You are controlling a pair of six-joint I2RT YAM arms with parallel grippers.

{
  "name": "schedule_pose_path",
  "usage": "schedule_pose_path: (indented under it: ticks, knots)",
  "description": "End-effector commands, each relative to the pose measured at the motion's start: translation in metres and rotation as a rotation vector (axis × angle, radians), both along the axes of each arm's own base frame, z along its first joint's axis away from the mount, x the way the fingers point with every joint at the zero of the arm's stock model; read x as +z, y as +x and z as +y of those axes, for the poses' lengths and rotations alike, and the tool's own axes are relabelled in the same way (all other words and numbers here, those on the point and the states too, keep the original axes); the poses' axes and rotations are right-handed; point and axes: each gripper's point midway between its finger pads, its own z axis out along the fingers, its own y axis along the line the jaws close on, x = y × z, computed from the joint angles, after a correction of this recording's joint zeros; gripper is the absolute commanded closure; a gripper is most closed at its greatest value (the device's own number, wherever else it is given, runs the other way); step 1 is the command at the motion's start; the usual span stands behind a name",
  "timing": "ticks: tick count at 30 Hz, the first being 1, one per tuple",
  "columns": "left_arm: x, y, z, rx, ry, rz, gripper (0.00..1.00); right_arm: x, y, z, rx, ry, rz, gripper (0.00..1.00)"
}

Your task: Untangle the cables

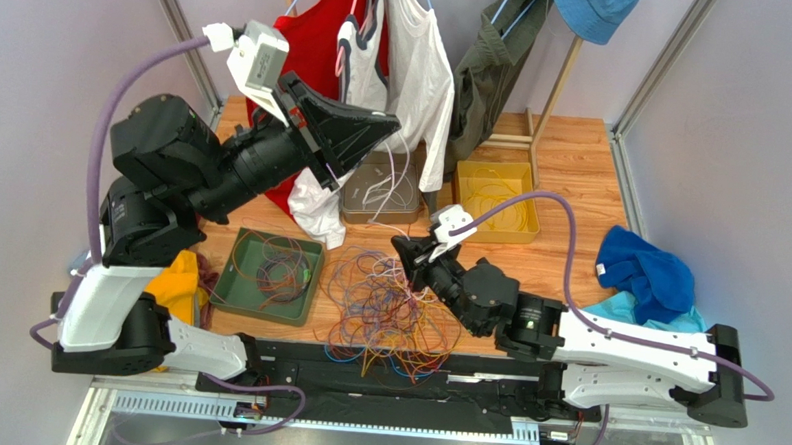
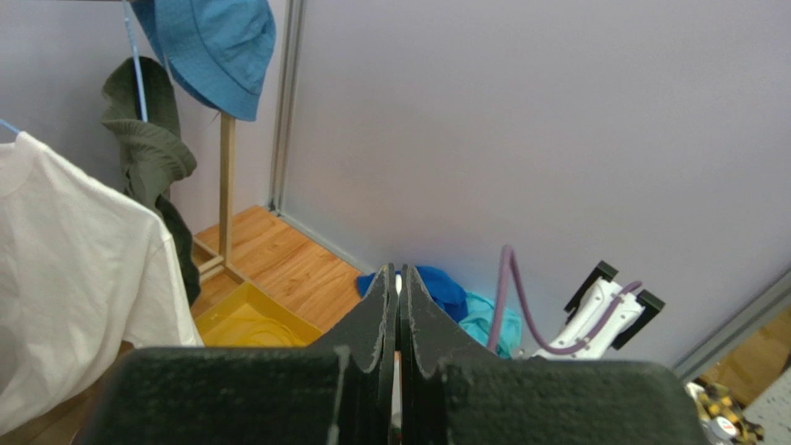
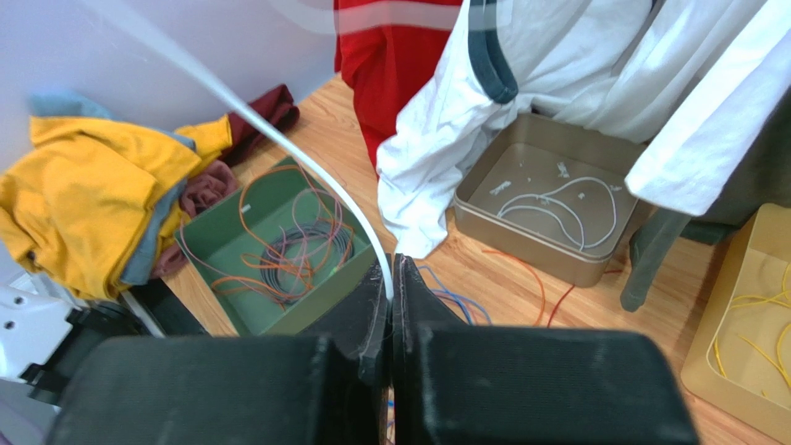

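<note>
Left gripper (image 2: 399, 283), high up and nearest the overhead camera, is hanging with its fingers pressed together on a white cable. Right gripper (image 3: 392, 273) is reaching low over the bench (image 1: 570, 151), fingers pressed together and pinching a white cable (image 3: 306, 169) that is arcing up and away from its tips. The cables (image 1: 390, 310) are lying in a loose multicoloured snarl on the bench, between the green tray (image 1: 228, 293) and the right arm.

Top view looks down on the whole table (image 1: 580, 151) — left wrist faces the side wall (image 2: 557, 139); right wrist, low, shares the green tray (image 3: 306, 311) with top.
</note>
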Motion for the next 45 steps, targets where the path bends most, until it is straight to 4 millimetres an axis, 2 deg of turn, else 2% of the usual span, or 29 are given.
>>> schedule_pose_path:
  ticks: [1,2,3,4,5,6,7,8,9,10,12,13,14,15,16,17,18,19,20,21,22,26,27,29,31,32,36,45]
  knots:
    - [-0.027,0.002,0.024,0.061,-0.030,0.025,0.98,0.090,-0.011,-0.030,0.004,0.192,-0.044,1.00]
    - [-0.039,0.009,0.028,0.106,-0.022,0.038,0.92,0.105,-0.015,-0.038,0.015,0.166,-0.041,1.00]
    - [-0.047,0.012,0.031,0.133,-0.031,0.044,0.78,0.120,-0.017,-0.046,0.021,0.172,-0.045,1.00]
    - [-0.078,0.018,0.034,0.167,0.014,0.075,0.50,0.130,-0.018,-0.051,0.022,0.164,-0.047,1.00]
    - [-0.094,0.026,0.039,0.225,0.019,0.107,0.38,0.128,-0.020,-0.057,0.027,0.111,-0.036,1.00]
    - [-0.105,0.030,0.044,0.255,0.016,0.124,0.28,0.159,-0.023,-0.067,0.033,0.160,-0.048,1.00]
    - [-0.136,0.033,0.047,0.282,0.052,0.152,0.09,0.167,-0.024,-0.072,0.032,0.154,-0.056,1.00]
    - [-0.151,0.038,0.052,0.325,0.049,0.186,0.04,0.171,-0.025,-0.079,0.029,0.124,-0.053,1.00]
    - [-0.160,0.040,0.055,0.343,0.036,0.203,0.04,0.190,-0.026,-0.087,0.024,0.148,-0.060,1.00]
    - [-0.188,0.040,0.057,0.358,0.061,0.224,0.04,0.197,-0.025,-0.092,0.017,0.135,-0.073,1.00]
    - [-0.205,0.041,0.060,0.368,0.031,0.252,0.04,0.200,-0.022,-0.098,-0.009,0.101,-0.073,1.00]
    - [-0.228,0.040,0.060,0.366,0.042,0.271,0.04,0.213,-0.023,-0.105,-0.011,0.126,-0.080,1.00]
    - [-0.238,0.038,0.057,0.346,0.043,0.273,0.04,0.211,-0.025,-0.104,0.000,0.111,-0.072,1.00]
    - [-0.237,0.036,0.054,0.321,0.002,0.262,0.05,0.213,-0.026,-0.103,0.007,0.108,-0.068,1.00]
    - [-0.257,0.032,0.050,0.293,0.008,0.261,0.08,0.214,-0.027,-0.103,0.010,0.112,-0.063,1.00]
    - [-0.261,0.022,0.039,0.208,-0.003,0.241,0.09,0.210,-0.027,-0.102,0.016,0.103,-0.050,1.00]
    - [-0.243,0.017,0.035,0.158,-0.101,0.196,0.11,0.209,-0.028,-0.100,0.019,0.098,-0.045,1.00]
    - [-0.260,0.006,0.025,0.080,-0.100,0.186,0.14,0.205,-0.028,-0.098,0.022,0.093,-0.038,1.00]
    - [-0.260,0.000,0.021,0.039,-0.133,0.169,0.15,0.203,-0.029,-0.097,0.029,0.090,-0.034,1.00]
    - [-0.241,-0.006,0.021,-0.006,-0.227,0.123,0.15,0.202,-0.030,-0.097,0.031,0.097,-0.024,1.00]
    - [-0.252,-0.013,0.010,-0.065,-0.216,0.116,0.16,0.201,-0.030,-0.096,0.037,0.095,-0.018,1.00]
    - [-0.247,-0.027,-0.019,-0.188,-0.199,0.064,0.18,0.204,-0.036,-0.095,0.068,0.122,-0.002,1.00]
    - [-0.254,-0.028,-0.032,-0.209,-0.173,0.064,0.19,0.205,-0.037,-0.094,0.074,0.130,0.004,1.00]
    - [-0.240,-0.046,-0.043,-0.279,-0.199,-0.008,0.20,0.203,-0.038,-0.091,0.087,0.122,0.012,1.00]
    - [-0.243,-0.055,-0.057,-0.312,-0.183,-0.046,0.20,0.198,-0.039,-0.087,0.094,0.113,0.025,1.00]
    - [-0.239,-0.057,-0.060,-0.315,-0.196,-0.063,0.20,0.197,-0.040,-0.085,0.100,0.110,0.028,1.00]
    - [-0.250,-0.057,-0.078,-0.329,-0.150,-0.061,0.19,0.191,-0.043,-0.080,0.121,0.109,0.045,1.00]
    - [-0.253,-0.062,-0.087,-0.373,-0.187,-0.068,0.12,0.192,-0.050,-0.077,0.161,0.130,0.063,1.00]
